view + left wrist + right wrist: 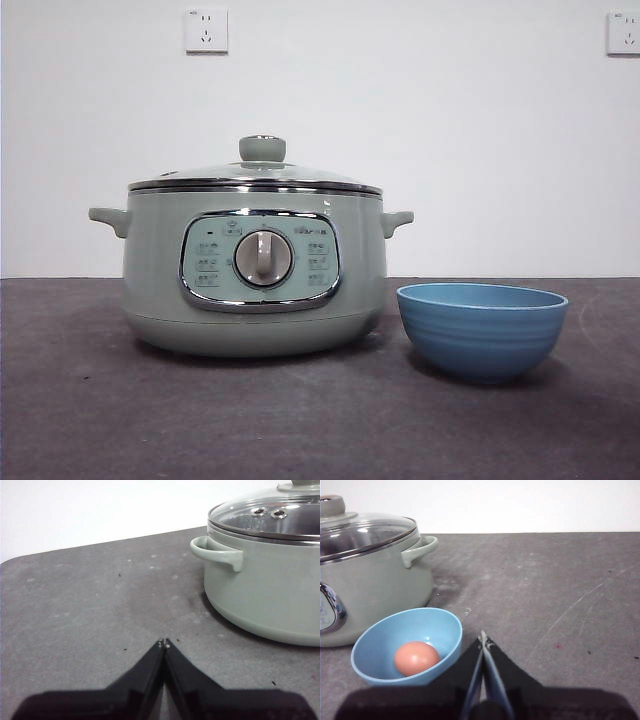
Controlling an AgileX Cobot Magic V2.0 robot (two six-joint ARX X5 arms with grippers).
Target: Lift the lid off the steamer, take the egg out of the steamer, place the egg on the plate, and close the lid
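**Lid on, egg in the bowl, both grippers empty**

We see the steamer [255, 275] sitting on the dark table [100, 420], control panel w/ silver dial [263, 259] facing the front cam. The lid [255, 175] is seated flat on the pot's rim, chrome edge flush all round, green knob [262, 148] upright on top. In the left wrist view the glass shows two small vent holes [268, 513] near the rim.

The plate [482, 328] stands on the table just beside the steamer, on the side of its right-hand handle in the front view; we can't tell if the two touch. From the front we can't see inside it. In the right wrist view the egg [417, 658] lies at the bottom of it, brownish, resting on its side.

The left gripper [164, 642] is clenched, tips meeting, nothing between them; it sits low over bare table, apart from the steamer's side handle [217, 553]. The right gripper [483, 639] is likewise clenched on nothing, tips near the plate's rim but not touching it. Neither arm shows in the front view.

Two wall sockets [206, 30] on the white wall behind.
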